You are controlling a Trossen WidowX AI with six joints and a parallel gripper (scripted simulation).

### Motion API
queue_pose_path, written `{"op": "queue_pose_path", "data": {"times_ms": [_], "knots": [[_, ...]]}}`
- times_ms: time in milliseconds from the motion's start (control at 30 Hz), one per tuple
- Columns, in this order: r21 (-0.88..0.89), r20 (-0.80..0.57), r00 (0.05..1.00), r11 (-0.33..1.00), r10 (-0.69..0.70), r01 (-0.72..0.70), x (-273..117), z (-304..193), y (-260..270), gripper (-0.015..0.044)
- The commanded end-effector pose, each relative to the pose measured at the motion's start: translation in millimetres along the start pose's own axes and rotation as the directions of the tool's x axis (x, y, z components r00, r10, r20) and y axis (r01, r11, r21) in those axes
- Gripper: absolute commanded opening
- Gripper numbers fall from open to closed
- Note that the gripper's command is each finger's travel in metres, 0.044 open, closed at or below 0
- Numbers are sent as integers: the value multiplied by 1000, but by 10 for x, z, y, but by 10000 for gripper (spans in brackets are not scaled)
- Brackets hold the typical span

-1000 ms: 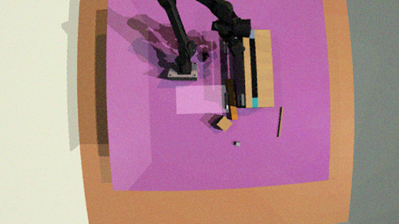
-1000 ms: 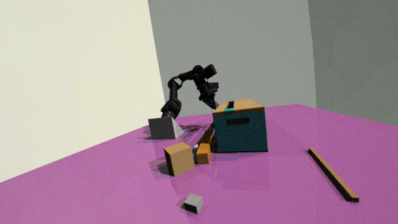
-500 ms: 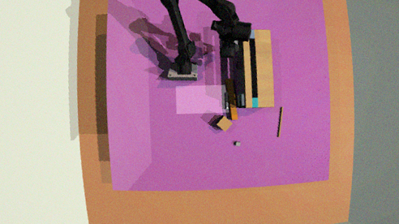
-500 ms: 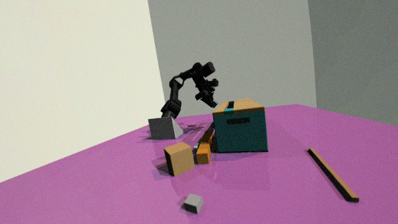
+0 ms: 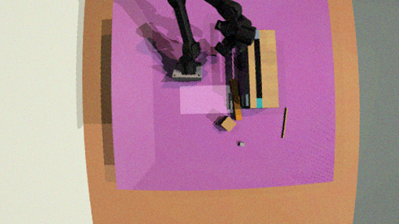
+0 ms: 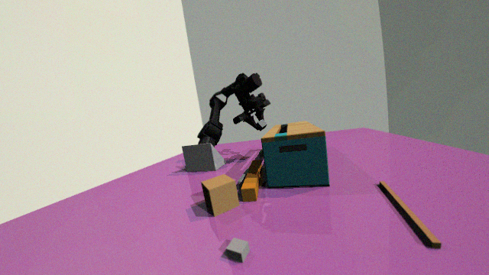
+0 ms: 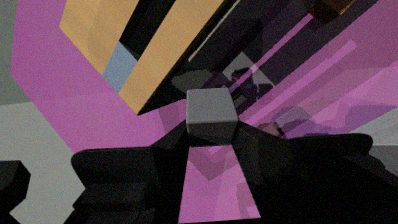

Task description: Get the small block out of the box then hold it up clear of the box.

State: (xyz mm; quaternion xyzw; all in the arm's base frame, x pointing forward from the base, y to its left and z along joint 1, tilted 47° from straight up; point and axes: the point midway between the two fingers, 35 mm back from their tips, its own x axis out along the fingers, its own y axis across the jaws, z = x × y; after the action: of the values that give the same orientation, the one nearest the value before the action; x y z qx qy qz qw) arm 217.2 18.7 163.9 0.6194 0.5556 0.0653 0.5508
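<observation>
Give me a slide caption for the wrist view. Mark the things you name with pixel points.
Pincer (image 7: 208, 122) closed on a small gray block (image 7: 211, 106), with the wood-topped box (image 7: 172, 50) beyond.

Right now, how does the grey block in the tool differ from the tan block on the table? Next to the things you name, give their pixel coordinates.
The grey block (image 6: 262, 124) (image 7: 211, 106) is held up in the tool; the tan block (image 5: 228, 123) (image 6: 221, 195) rests on the table. The grey block is plainly smaller than the tan block. Both are plain, straight-edged blocks.
</observation>
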Motion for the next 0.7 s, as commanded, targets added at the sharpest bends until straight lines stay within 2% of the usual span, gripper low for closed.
{"op": "queue_pose_path", "data": {"times_ms": [0, 300, 667], "knots": [[163, -5, 1000, 987, 14, -13, -34, 10, 18, 0], [528, -13, 999, 849, 42, -29, -111, 19, 39, 0], [860, -17, 997, 509, 80, -26, -209, 32, 70, 0]]}}
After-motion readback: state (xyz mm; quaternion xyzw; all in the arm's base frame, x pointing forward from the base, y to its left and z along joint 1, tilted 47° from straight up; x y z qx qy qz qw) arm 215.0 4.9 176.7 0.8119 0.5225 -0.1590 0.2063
